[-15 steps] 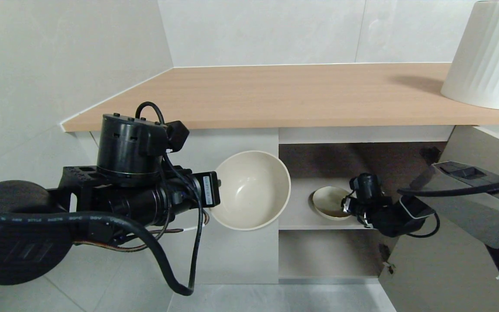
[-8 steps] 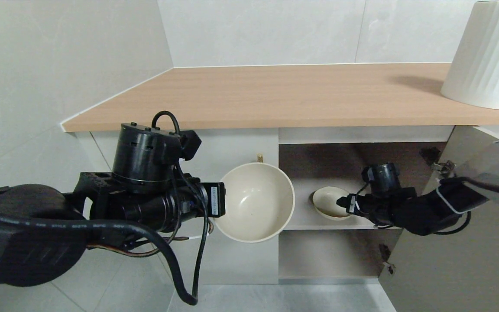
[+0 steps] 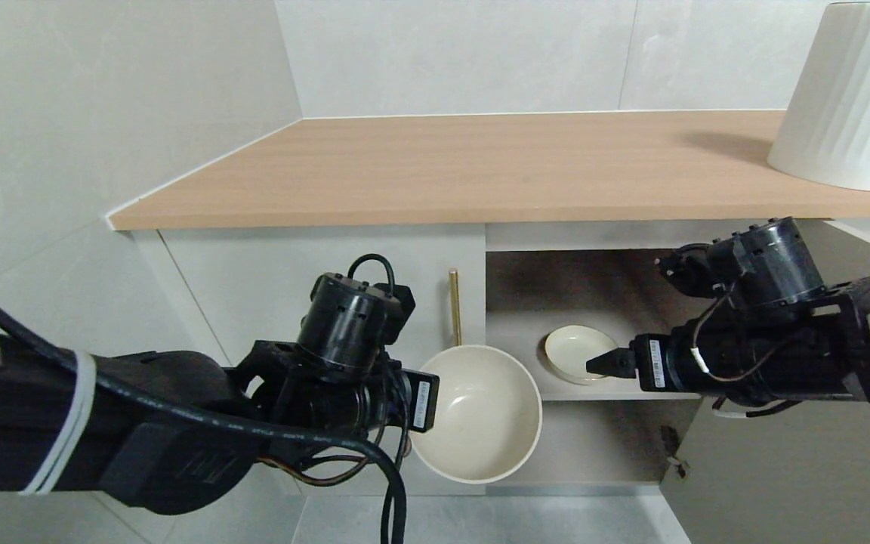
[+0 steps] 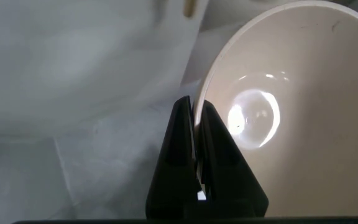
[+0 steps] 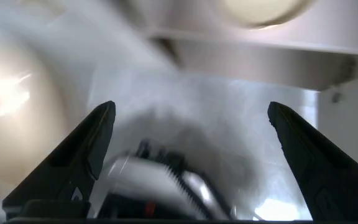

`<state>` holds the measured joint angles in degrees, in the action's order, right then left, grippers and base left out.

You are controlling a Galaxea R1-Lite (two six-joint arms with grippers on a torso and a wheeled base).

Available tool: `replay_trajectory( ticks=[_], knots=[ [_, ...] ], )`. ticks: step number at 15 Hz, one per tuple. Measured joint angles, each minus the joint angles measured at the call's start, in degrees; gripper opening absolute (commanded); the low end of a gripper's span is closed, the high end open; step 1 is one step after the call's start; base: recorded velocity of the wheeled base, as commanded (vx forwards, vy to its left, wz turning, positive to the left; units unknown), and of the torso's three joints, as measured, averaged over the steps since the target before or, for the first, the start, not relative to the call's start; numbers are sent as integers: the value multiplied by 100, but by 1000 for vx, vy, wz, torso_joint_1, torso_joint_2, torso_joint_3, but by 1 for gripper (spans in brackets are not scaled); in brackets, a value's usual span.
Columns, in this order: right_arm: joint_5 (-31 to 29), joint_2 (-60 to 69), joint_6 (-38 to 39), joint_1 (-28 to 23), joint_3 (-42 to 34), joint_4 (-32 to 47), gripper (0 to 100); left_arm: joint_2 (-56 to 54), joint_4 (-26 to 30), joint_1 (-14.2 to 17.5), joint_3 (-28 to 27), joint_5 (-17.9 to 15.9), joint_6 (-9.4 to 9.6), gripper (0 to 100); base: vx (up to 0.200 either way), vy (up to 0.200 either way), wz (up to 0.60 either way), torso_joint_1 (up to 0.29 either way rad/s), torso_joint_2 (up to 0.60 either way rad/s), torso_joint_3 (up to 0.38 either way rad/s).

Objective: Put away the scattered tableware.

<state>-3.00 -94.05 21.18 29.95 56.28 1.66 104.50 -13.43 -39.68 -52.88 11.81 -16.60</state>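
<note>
My left claw (image 4: 194, 107) pinches the bowl (image 3: 480, 415) by its rim, lower centre; the shelf (image 3: 514, 340) lies up-right. My right claw (image 3: 605, 363) gapes empty beside it.

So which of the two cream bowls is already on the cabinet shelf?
The smaller bowl, sitting on the cabinet shelf. The larger bowl is outside, in front of it, its rim pinched by the left gripper.
</note>
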Motion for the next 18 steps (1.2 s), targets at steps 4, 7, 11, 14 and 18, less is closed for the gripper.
replay_trajectory(
  ticks=[4, 7, 11, 14, 18],
  knots=[
    [-39, 382, -121, 614, -179, 162, 100, 339, -11, -277, -188, 88, 202, 0, 0, 0, 0, 0, 0, 0],
    [-45, 371, -123, 758, -245, 160, 100, 464, -9, -445, -251, 85, 200, 0, 0, 0, 0, 0, 0, 0],
    [-402, -85, -139, 858, -254, 124, 100, 540, -9, -747, -295, 294, 185, 0, 0, 0, 0, 0, 0, 0],
    [-457, -390, -133, 963, -243, 116, 100, 617, -27, -878, -295, 393, 174, 0, 0, 0, 0, 0, 0, 0],
    [-457, -580, -126, 992, -224, 85, 0, 702, -35, -941, -288, 414, 161, 0, 0, 0, 0, 0, 0, 0]
  ],
)
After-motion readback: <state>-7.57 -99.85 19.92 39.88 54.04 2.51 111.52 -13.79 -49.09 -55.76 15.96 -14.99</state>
